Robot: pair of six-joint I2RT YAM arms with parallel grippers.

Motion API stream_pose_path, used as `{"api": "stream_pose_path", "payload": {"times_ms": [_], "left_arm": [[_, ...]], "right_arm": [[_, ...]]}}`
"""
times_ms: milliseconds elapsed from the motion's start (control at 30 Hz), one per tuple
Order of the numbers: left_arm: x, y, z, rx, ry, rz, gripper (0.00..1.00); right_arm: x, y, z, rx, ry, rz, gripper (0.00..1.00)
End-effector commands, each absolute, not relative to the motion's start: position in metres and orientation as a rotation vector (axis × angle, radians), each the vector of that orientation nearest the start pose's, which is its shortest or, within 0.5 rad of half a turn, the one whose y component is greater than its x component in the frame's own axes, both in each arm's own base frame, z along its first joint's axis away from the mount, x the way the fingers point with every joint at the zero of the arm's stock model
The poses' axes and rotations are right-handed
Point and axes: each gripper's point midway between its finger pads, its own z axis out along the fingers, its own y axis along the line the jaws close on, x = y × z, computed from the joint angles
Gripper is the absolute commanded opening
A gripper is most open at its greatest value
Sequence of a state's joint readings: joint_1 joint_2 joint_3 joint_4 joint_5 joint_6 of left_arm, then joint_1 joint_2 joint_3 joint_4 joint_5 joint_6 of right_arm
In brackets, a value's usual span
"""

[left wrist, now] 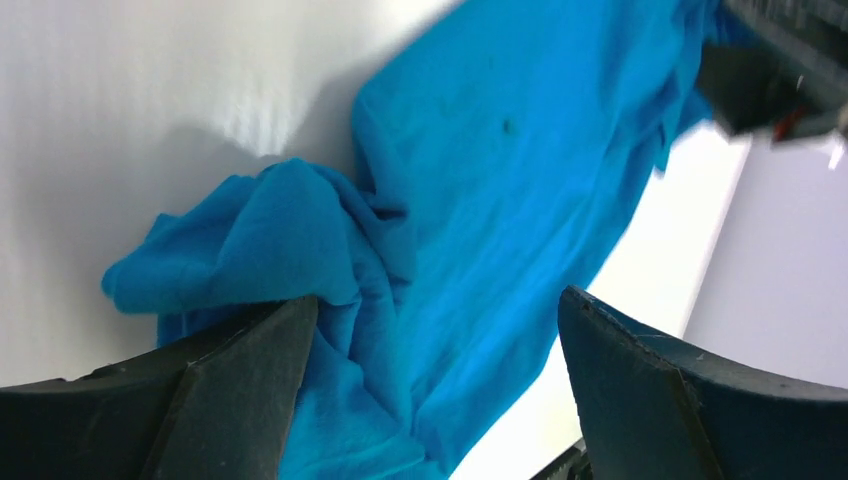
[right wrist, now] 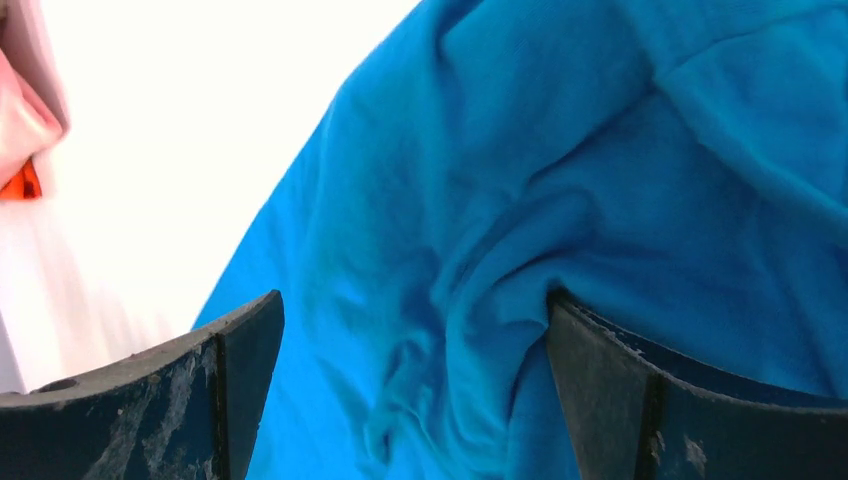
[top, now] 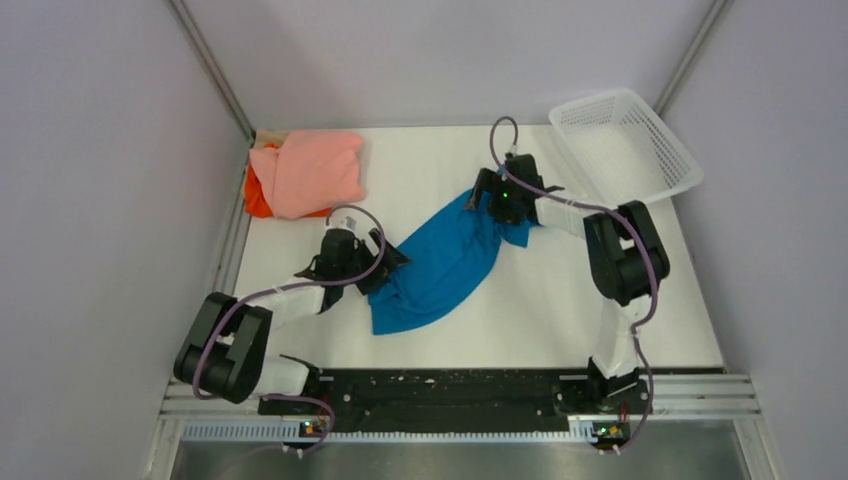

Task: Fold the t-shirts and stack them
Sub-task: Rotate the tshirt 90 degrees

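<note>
Blue t-shirt (top: 440, 262): soft, wrinkled, bunched diagonally on my white tabletop (top: 560, 310). My left gripper (left wrist: 435, 305) and right gripper (right wrist: 412, 300) both spread open; sleeves, collar lost in folds.

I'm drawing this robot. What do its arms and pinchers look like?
The left arm and right arm have chunky black joints with white links. A purple cable loops along each. A green light glows on the right wrist. The fingers are dark wedges.

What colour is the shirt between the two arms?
Bright blue shirt, clearest in the top view.
</note>
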State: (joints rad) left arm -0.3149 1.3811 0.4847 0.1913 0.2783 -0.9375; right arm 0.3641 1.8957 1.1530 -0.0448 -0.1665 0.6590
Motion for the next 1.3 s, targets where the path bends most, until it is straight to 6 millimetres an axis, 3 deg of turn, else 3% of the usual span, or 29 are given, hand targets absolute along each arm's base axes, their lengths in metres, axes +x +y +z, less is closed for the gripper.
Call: {"api": "stream_pose_path", "payload": {"times_ms": [0, 200, 233, 467, 600, 733, 833, 900, 967, 1100, 1167, 1267], "left_arm": [[0.222, -0.177, 0.000, -0.704, 2.573, -0.831, 0.96], [0.191, -0.195, 0.013, -0.576, 2.559, -0.856, 0.96], [0.185, -0.199, 0.014, -0.546, 2.565, -0.867, 0.96], [0.128, -0.242, 0.007, -0.220, 2.661, -0.983, 0.97], [0.095, -0.280, 0.006, -0.024, 2.696, -1.092, 0.97], [0.071, -0.312, 0.002, 0.172, 2.737, -1.099, 0.94], [0.070, -0.315, 0.006, 0.220, 2.740, -1.042, 0.94], [0.076, -0.309, 0.011, 0.217, 2.717, -0.980, 0.94], [0.089, -0.298, 0.020, 0.184, 2.679, -0.879, 0.95], [0.115, -0.289, 0.057, 0.160, 2.530, -0.804, 0.99], [0.125, -0.283, 0.075, 0.140, 2.464, -0.786, 0.99], [0.134, -0.264, 0.089, 0.053, 2.418, -0.721, 0.99]], "right_arm": [[0.453, 0.212, 0.012, 0.103, 2.539, 0.485, 0.99], [0.517, 0.231, 0.029, -0.139, 2.449, 0.440, 0.99], [0.530, 0.237, 0.039, -0.155, 2.419, 0.463, 0.99], [0.562, 0.284, 0.044, -0.278, 2.319, 0.652, 0.99], [0.581, 0.309, 0.054, -0.373, 2.202, 0.653, 0.99], [0.607, 0.310, 0.062, -0.327, 2.149, 0.601, 0.99], [0.625, 0.303, 0.098, -0.332, 2.079, 0.509, 0.99], [0.638, 0.292, 0.143, -0.327, 1.981, 0.414, 0.99], [0.638, 0.287, 0.183, -0.337, 1.910, 0.384, 0.99], [0.619, 0.279, 0.258, -0.364, 1.810, 0.383, 0.99], [0.598, 0.276, 0.280, -0.394, 1.804, 0.418, 0.99], [0.559, 0.261, 0.290, -0.392, 1.838, 0.426, 0.99]]}}
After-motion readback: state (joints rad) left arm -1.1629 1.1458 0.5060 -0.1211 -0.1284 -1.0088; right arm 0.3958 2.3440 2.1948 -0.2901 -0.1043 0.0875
